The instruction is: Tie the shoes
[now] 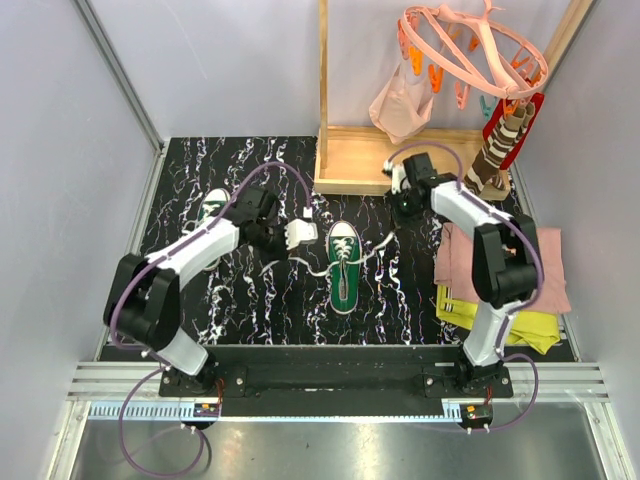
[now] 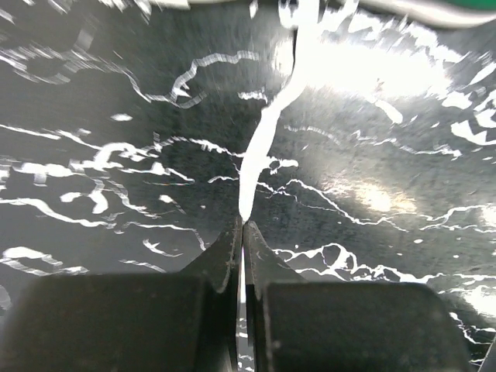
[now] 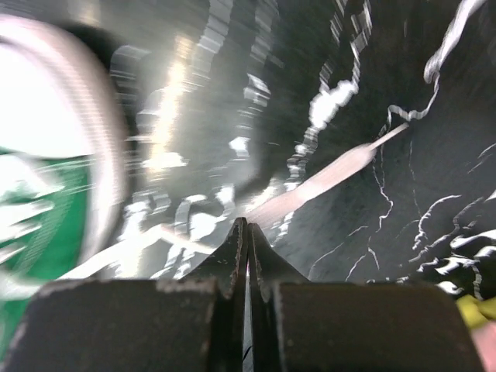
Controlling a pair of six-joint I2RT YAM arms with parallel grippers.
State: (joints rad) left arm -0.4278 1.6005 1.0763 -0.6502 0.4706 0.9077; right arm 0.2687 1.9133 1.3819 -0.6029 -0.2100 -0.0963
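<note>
On black mat [image 1: 270, 312], smooth, faintly glossy, veined in white like marble: two small green canvas sneakers with white rubber toe caps and white soles. Centre sneaker [image 1: 343, 268] flat on its sole between the arms, toe cap apparently away from the bases; woven green upper, crossed white lacing up the front, rounded white rubber rim all round. Second sneaker [image 1: 212, 208] farther left on the same mat, partly hidden behind the left arm, well apart from the first.

Left claw [image 1: 300, 236] just left of centre sneaker, low over the mat. In the left wrist view, left claw [image 2: 243, 226] with dark wedge-shaped fingers pressed fully together, pinching flat white lace [image 2: 267, 132]: a thin ribbon rising from the tips, widening and blurring toward the top edge.

Right claw [image 1: 405, 205] beyond and to the right of centre sneaker, near pale wooden frame [image 1: 355, 160]. In the right wrist view, right claw [image 3: 246, 226] closed tight, tip to tip. Other lace strand [image 3: 341, 167], flat and white, slanting across the mat right at the tips; too smeared by motion to tell whether pinched or merely beside. Green canvas and white rubber of centre sneaker blurred at the left of that view.

On the mat at right: folded pink cloth [image 1: 555, 280] over folded yellow cloth [image 1: 530, 330]. Above the frame, round pink plastic peg hanger [image 1: 470, 50].
</note>
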